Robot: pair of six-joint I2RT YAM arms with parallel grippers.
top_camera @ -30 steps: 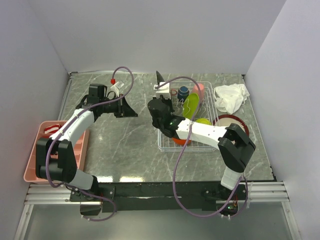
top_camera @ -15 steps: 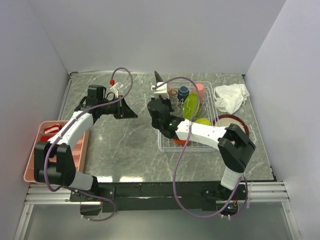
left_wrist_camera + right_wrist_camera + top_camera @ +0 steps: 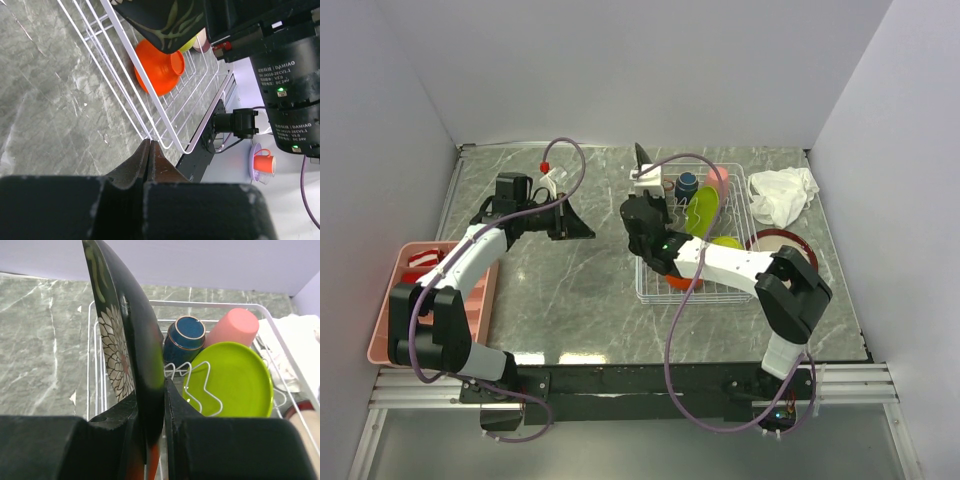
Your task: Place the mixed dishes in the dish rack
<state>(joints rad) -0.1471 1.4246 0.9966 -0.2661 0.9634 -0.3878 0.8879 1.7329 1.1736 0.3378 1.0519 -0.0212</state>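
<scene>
My right gripper (image 3: 642, 186) (image 3: 150, 390) is shut on the black floral square plate (image 3: 640, 156) (image 3: 122, 340). It holds the plate on edge over the far left end of the white wire dish rack (image 3: 655, 290) (image 3: 210, 303). In the rack are a lime green plate (image 3: 702, 210) (image 3: 235, 380), a dark navy cup (image 3: 688, 183) (image 3: 184, 337), a salmon cup (image 3: 717, 178) (image 3: 232, 325), a lime green bowl (image 3: 725, 243) and an orange bowl (image 3: 675, 281) (image 3: 157, 67). A brown round plate (image 3: 782, 243) lies right of the rack. My left gripper (image 3: 578, 226) (image 3: 149, 146) is shut and empty, left of the rack.
A white cloth rag (image 3: 782, 193) lies at the far right beside the rack. A pink divided tray (image 3: 388, 320) sits at the table's left edge. Grey walls close in the back and both sides.
My right gripper with the black plate has shifted slightly over the rack's far left end. The left arm has barely moved.
</scene>
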